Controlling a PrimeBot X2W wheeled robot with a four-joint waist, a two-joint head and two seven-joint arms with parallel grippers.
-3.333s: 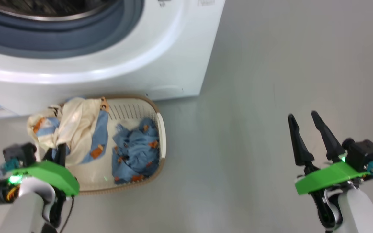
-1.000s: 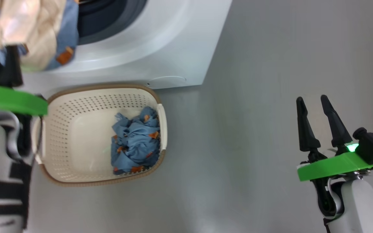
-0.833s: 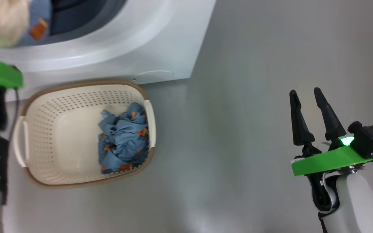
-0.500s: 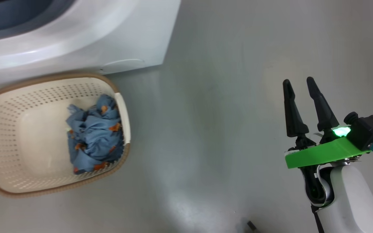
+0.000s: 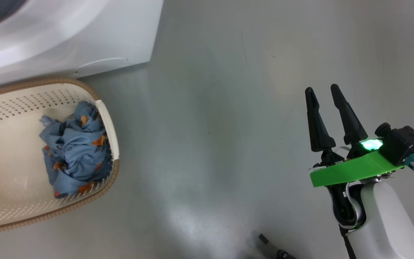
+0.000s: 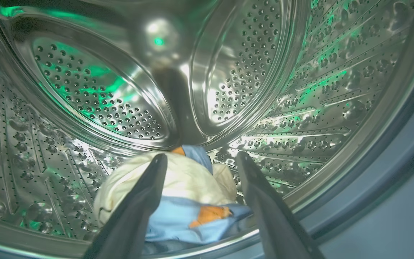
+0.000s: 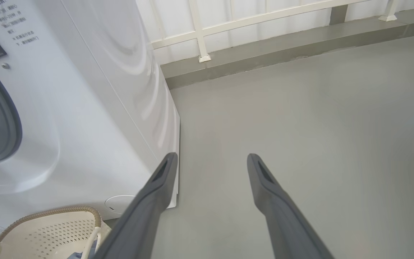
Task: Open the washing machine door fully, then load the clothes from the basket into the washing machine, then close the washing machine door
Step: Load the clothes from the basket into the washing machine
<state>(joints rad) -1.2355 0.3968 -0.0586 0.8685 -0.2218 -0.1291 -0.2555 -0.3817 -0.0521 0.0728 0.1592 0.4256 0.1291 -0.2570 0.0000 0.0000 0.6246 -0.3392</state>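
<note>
Two garments, two different spots right now. The cream garment [image 6: 189, 180], with its blue panel and orange patch, lies in a heap low in the steel drum [image 6: 84, 90], close to the front lip. The left end effector [image 6: 201, 156] points into the drum with its fingers spread wide. The heap shows in the gap between them, and I can't make out either finger pinching the fabric.

The blue garment [image 5: 74, 147] with the little orange-brown prints is bunched up inside the basket [image 5: 41, 82], pushed against the wall nearest the robot's right. The basket stands on the floor [image 5: 210, 126] just in front of the washing machine [image 5: 84, 32], near its front corner.

Over on the other side, the right end effector [image 5: 321, 89] hangs above bare floor, well apart from the basket, fingers parted and holding nothing. Its wrist view also catches the machine's white side panel and a white railing [image 7: 199, 32] along the far wall.
</note>
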